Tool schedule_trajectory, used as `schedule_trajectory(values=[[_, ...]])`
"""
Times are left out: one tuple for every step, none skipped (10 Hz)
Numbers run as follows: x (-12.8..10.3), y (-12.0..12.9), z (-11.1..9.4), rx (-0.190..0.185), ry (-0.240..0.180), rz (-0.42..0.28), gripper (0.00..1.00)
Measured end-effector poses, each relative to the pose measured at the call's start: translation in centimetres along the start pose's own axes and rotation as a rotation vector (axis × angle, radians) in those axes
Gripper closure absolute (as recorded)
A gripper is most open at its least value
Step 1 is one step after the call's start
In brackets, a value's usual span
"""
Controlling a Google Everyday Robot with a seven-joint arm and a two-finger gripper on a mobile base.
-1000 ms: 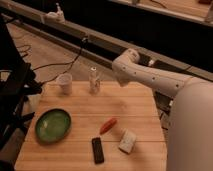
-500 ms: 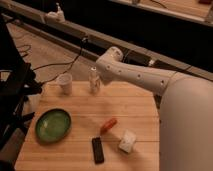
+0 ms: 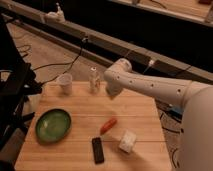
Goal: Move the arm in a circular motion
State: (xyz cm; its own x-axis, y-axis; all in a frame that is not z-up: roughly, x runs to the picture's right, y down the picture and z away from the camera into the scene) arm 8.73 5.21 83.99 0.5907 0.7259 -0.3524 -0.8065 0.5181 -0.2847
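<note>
the arm (image 3: 150, 87) reaches in from the right edge and extends leftward above the far half of the wooden table (image 3: 75, 107). its end joint sits just right of the small bottle (image 3: 93, 80). the gripper (image 3: 111, 93) hangs below that joint; grasp state: cannot tell. on the table: white cup (image 3: 64, 83), green bowl (image 3: 53, 125), red object (image 3: 108, 125), black remote (image 3: 98, 150), white block (image 3: 127, 141).

Looked like a robotics lab: wooden table (image 3: 135, 107) under the arm (image 3: 150, 86), cables (image 3: 60, 64) on carpeted floor; gripper hidden below elbow.
</note>
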Motion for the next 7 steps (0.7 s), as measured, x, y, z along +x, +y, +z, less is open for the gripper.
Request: schedule_trajectory(values=[[1.4,-2.2,0.5,0.018,0.028,0.043,1.00],[2.4,-4.7,0.8,0.033,0.053,0.104,1.00],[2.5,-7.3,0.8,0.034,0.065,0.187,1.00],[1.9,-8.4,0.7,0.025,0.058,0.230,1.00],[0.4,-9.9,0.5,-0.002,0.044,0.302,1.00],[-2.0,-10.8,0.0,-0.034,0.017,0.350,0.99],[-3.2,-11.0,-0.3,-0.052,0.002,0.367,0.97]])
